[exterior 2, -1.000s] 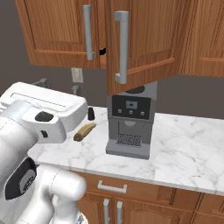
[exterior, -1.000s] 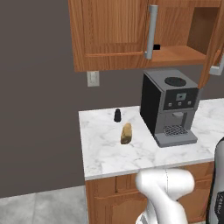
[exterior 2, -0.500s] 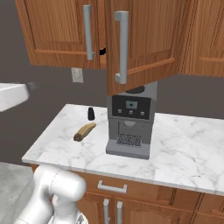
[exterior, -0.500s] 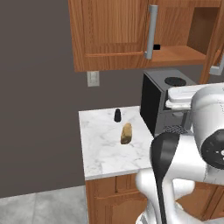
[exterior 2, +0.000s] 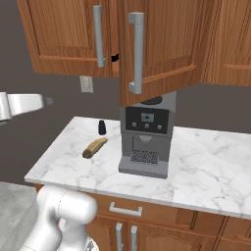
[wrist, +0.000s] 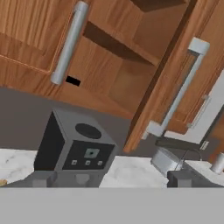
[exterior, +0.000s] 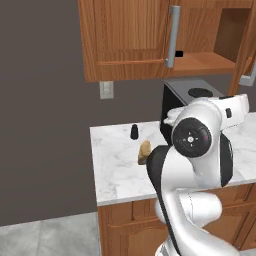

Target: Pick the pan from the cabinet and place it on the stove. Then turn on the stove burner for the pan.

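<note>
The cabinet (wrist: pixel 131 57) is seen with one door swung open, its long grey bar handle (wrist: pixel 179 87) standing off the opened door (exterior 2: pixel 162 49) in the right base view. Part of the interior is exposed: a lower shelf (exterior: pixel 205 62) and an upper shelf edge (wrist: pixel 113 43) can be made out, and both look bare where they are visible. Only a small black patch (wrist: pixel 73 81) is seen at the shelf's front edge, just beside the closed door's handle; what it is cannot be told.

The pan cannot be located in these pictures, and the stove is not identified either, so the opening of the door is judged to be the only step done. Everything else is judged to be left: the pan is yet to be found and grasped, carried to the stove, set on a burner, and the knob turned.

On the marble counter (exterior 2: pixel 206 166) a grey coffee machine (exterior 2: pixel 144 139) stands below the opened door, with a brown bread-like item (exterior 2: pixel 94 147) and a small black shaker (exterior 2: pixel 102 127) near it.

The end effector (wrist: pixel 105 178) is shown only as two dark tips set well apart, and nothing is seen held between them.
</note>
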